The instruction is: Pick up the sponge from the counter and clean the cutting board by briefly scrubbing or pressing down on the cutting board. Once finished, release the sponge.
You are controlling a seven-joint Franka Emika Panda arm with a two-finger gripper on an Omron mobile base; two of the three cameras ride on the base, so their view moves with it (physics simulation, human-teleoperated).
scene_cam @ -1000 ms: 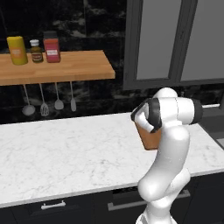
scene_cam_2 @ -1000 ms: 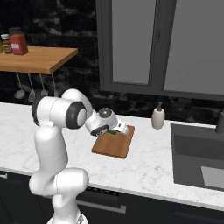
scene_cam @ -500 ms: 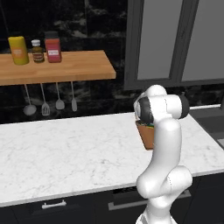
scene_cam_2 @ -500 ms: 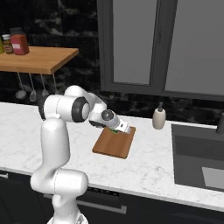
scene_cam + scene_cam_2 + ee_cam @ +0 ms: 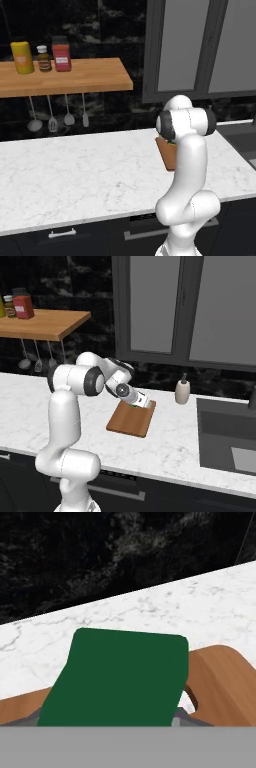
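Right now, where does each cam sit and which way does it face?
Left base view: behind the arm's left, looking forward and down over the counter; the arm's white links hide most of the cutting board.
Right base view: behind the arm's right, same counter; the arm reaches to the cutting board's far end.
Hand view: on the hand, looking along the gripper at the sponge, close up over the board.
Shared: counter and cutting board in all three; wall shelf in both base views.
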